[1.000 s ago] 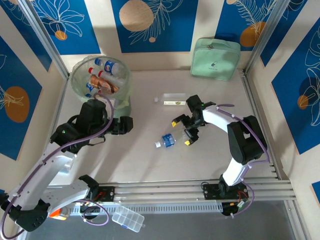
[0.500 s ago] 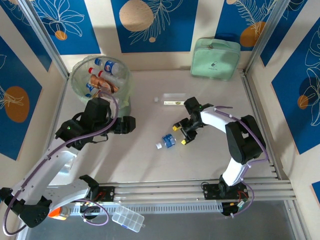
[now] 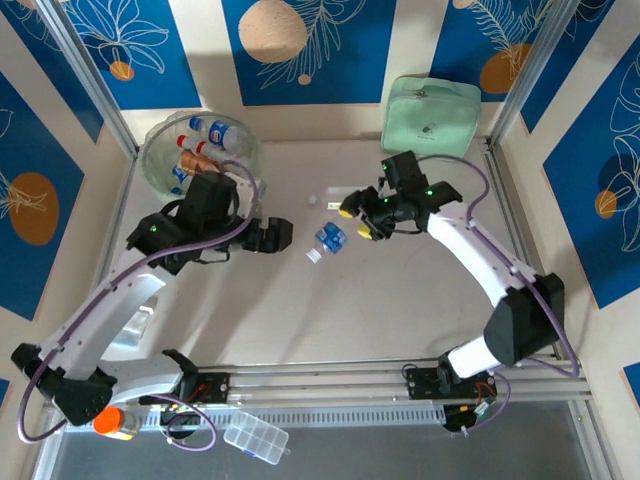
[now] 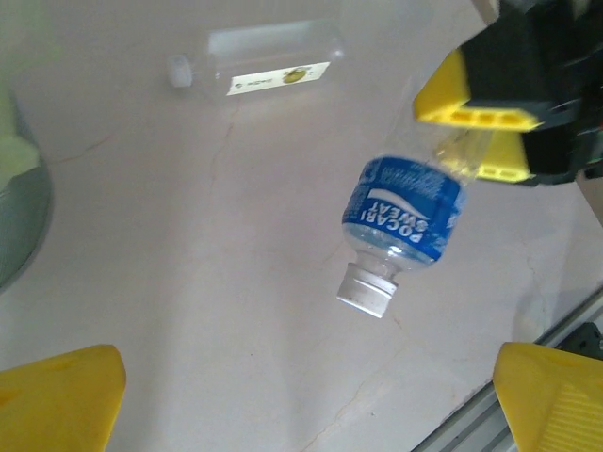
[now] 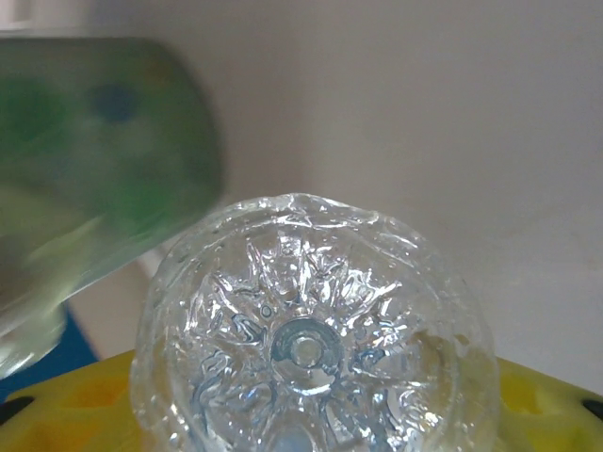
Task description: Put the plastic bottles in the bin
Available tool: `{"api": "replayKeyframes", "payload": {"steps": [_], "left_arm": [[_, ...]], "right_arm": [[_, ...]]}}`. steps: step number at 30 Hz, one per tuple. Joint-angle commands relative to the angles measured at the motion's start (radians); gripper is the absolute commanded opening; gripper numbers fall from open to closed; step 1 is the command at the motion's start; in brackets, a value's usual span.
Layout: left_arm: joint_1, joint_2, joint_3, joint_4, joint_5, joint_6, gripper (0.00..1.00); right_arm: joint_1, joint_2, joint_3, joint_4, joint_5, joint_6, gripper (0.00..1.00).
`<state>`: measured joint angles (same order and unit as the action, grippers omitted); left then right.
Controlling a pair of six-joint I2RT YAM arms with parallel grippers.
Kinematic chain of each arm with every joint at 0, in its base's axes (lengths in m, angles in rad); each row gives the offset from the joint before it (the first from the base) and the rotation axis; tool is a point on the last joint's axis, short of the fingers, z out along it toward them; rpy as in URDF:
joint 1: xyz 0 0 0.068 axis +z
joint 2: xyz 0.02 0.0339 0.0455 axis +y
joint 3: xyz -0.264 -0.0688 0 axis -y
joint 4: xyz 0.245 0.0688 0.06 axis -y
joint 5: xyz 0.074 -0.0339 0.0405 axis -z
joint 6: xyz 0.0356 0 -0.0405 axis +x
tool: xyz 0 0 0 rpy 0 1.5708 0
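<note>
The bin (image 3: 149,160) stands far left on the worktop (image 3: 400,300), with several bottles (image 3: 205,140) inside it. The zippered case (image 3: 432,117) sits far right. Mid-worktop, between the left gripper (image 3: 283,235) and right gripper (image 3: 355,223), is the held bottle (image 3: 328,240), in the right one's fingers (image 3: 345,212). A second bottle (image 4: 268,66) lies just beyond.

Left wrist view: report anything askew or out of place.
The blue bottle hangs tilted, cap down, pinched by its base in the right gripper. A clear bottle lies on its side on the table, outside the bin.
</note>
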<state>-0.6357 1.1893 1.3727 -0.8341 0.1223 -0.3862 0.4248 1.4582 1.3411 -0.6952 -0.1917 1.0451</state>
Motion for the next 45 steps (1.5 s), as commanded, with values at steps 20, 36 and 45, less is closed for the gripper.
{"api": "replayKeyframes", "payload": {"steps": [20, 36, 45], "left_arm": [[-0.084, 0.206, 0.152, 0.280, 0.486, -0.048, 0.90], [-0.128, 0.115, 0.089, 0.379, 0.313, 0.062, 0.69], [-0.127, 0.111, 0.114, 0.300, 0.315, 0.091, 0.86]], "right_arm": [[0.082, -0.219, 0.155, 0.052, -0.275, -0.366, 0.51], [0.061, -0.224, 0.130, 0.058, -0.399, -0.368, 0.48], [0.061, -0.235, 0.133, 0.019, -0.370, -0.423, 0.48]]}}
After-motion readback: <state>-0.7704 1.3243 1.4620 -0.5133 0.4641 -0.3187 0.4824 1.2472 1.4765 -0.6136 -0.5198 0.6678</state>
